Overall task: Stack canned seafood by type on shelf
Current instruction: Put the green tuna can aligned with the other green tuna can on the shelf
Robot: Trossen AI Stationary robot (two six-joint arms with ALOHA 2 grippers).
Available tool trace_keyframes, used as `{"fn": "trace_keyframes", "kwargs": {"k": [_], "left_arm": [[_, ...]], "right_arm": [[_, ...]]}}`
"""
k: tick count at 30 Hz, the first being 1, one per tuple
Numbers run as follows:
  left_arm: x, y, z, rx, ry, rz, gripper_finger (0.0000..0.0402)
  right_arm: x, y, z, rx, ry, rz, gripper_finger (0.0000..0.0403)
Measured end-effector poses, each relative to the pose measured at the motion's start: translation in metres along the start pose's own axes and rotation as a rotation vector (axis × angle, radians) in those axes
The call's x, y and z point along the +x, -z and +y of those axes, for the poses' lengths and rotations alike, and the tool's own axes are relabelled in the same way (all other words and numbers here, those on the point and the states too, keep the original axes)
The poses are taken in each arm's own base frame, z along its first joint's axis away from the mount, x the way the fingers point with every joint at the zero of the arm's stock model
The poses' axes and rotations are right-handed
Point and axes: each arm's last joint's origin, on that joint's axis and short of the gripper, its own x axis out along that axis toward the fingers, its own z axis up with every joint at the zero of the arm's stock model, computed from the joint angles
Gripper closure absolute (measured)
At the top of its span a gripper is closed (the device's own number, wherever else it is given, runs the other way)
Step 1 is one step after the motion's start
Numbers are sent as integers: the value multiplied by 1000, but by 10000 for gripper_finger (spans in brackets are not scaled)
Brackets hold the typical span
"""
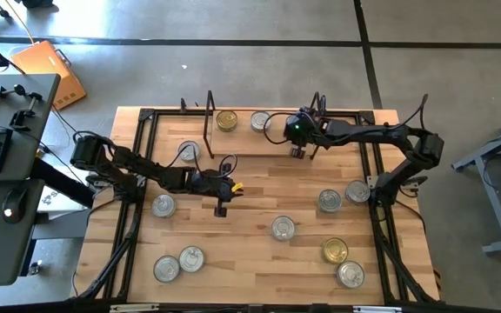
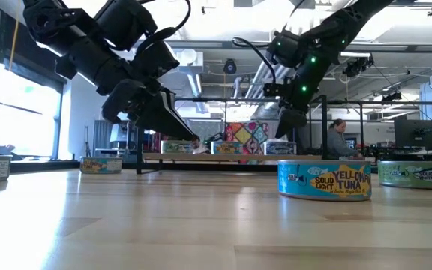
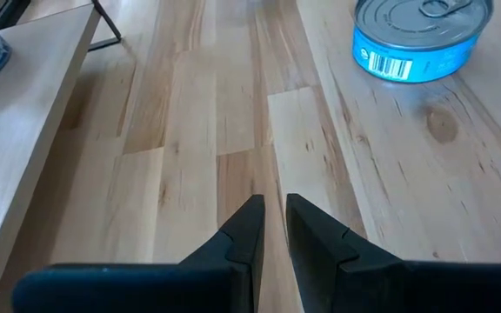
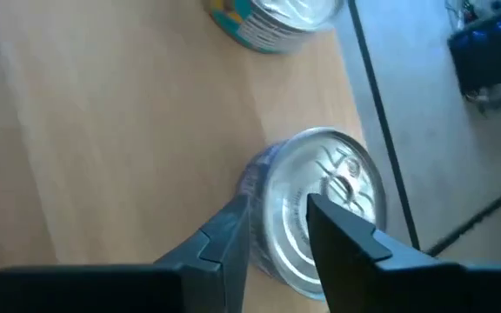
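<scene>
The shelf (image 1: 320, 143) is a light board with black wire uprights at the table's far side. A gold-lidded can (image 1: 226, 120) and a silver-lidded can (image 1: 260, 121) sit on it. My right gripper (image 4: 278, 228) hangs over the shelf's near edge, slightly open, right above a third silver-lidded can (image 4: 329, 187) with a bluish side. That can stands on the board (image 2: 280, 148) and is hidden under the arm in the high view. My left gripper (image 3: 274, 213) is shut and empty, low over the table's middle (image 1: 220, 209). A blue-sided can (image 3: 416, 39) lies beyond it. My right gripper is above the silver-lidded can, pointing down. One finger (image 4: 233, 230) shows over the can's bluish side and the other over its lid (image 4: 342, 174). I cannot tell whether they touch it. The can rests flat on the shelf board.
Several loose cans stand on the table: one (image 1: 163, 205) near my left gripper, one (image 1: 283, 228) at the middle, a gold one (image 1: 335, 250) and others toward the right and near-left. A tuna can (image 2: 325, 180) is close to the low camera. A person (image 2: 341, 139) sits beyond the table.
</scene>
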Motion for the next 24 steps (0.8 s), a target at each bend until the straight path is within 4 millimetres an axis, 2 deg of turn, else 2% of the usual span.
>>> {"fn": "trace_keyframes", "kwargs": {"k": [5, 12, 16, 20, 24], "left_arm": [[0, 0, 0, 0, -13, 2, 360], [0, 0, 2, -3, -65, 7, 360], [0, 1, 3, -16, -90, 21, 360], [0, 4, 3, -10, -112, 60, 360], [-13, 5, 6, 4, -176, 131, 360]], "right_arm": [[-5, -12, 14, 12, -140, -131, 295], [-19, -39, 43, 179, -284, -436, 299], [-24, -37, 68, 142, -335, -499, 314], [-28, -28, 95, 121, -403, -475, 328], [-38, -22, 123, 37, -458, -471, 338]]}}
